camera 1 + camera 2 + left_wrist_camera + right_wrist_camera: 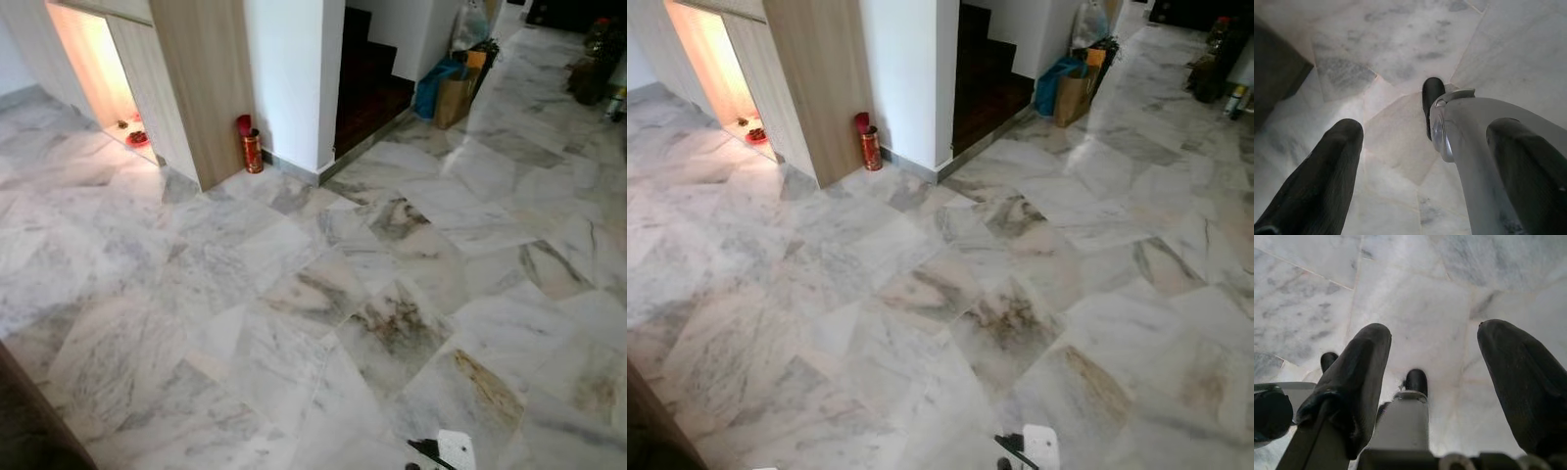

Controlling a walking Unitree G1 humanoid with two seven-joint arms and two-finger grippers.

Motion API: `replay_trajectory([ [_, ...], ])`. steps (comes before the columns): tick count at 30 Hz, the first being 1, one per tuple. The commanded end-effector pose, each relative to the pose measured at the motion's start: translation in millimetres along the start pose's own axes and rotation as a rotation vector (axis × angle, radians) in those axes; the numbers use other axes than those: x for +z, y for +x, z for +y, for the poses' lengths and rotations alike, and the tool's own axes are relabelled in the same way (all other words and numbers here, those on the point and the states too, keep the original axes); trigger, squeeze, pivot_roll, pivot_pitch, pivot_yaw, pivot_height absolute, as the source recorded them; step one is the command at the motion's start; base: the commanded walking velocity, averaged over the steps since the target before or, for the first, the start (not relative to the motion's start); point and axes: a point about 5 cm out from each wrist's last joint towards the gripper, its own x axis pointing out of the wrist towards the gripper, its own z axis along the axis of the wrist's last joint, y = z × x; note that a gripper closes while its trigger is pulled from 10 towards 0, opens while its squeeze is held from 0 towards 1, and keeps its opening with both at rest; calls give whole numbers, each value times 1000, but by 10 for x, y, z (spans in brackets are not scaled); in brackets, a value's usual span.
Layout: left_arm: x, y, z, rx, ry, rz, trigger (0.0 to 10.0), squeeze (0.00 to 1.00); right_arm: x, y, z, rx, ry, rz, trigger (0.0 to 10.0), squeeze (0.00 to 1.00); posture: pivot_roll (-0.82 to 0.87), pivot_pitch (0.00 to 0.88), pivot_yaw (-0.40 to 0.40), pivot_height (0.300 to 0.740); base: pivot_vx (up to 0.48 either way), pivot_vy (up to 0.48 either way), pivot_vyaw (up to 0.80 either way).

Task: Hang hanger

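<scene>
Below the head camera, both arms are hanging low over the grey-veined white marble floor [323,294].

Item 1, left gripper [1425,161]: pointing down at the floor in its wrist view, its two long black fingers [1327,176] standing wide apart with nothing between them. A silver leg [1474,147] ending in a black foot [1432,93] is showing between the fingers, standing on the marble.

Item 2, right gripper [1449,377]: likewise pointing at the floor, its black fingers [1359,382] spread apart and holding nothing. A second silver leg with a black toe [1415,380] is lying below it in its wrist view.

Item 3, a small black and white part of the robot [441,452]: showing at the bottom edge of the head views; which part it is cannot be told.

Item 4, hanger: no hanger can be made out in either gripper or on the floor, so its look and place cannot be told.

Item 5, surroundings: a light wooden cabinet panel [201,78] is standing beside a lit niche [93,69] holding small red objects [137,137]. A red cylindrical tin [253,152] is standing against the white wall [294,69]. Dark wooden stairs [367,78] are rising past the wall, with a blue bag [436,83] and a brown paper bag [453,98] just beside them.
</scene>
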Motion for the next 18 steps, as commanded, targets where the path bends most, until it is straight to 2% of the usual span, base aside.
replay_trajectory([
  [1,-386,-144,405,205,-285,32,10000,0,201,-8,-263,83,140,-4,10000,0,343,5,-200,740,0,0,-800],
  [7,-429,-163,453,199,-290,43,10000,0,193,-8,-258,84,131,1,10000,0,338,9,-194,740,0,0,-800],
  [12,-435,-152,395,174,-302,54,10000,0,202,-6,-246,87,96,2,10000,0,323,13,-185,740,0,0,-800],
  [15,-412,-132,325,153,-296,58,10000,0,187,0,-183,116,-5,16,10000,0,305,14,-172,740,0,0,-800],
  [16,-386,-118,280,140,-275,59,10000,0,170,2,-127,147,-90,24,10000,0,293,15,-163,740,0,0,-800],
  [18,-355,-103,239,128,-257,56,10000,0,152,3,-98,151,-125,28,10000,0,284,15,-159,740,0,0,-800],
])
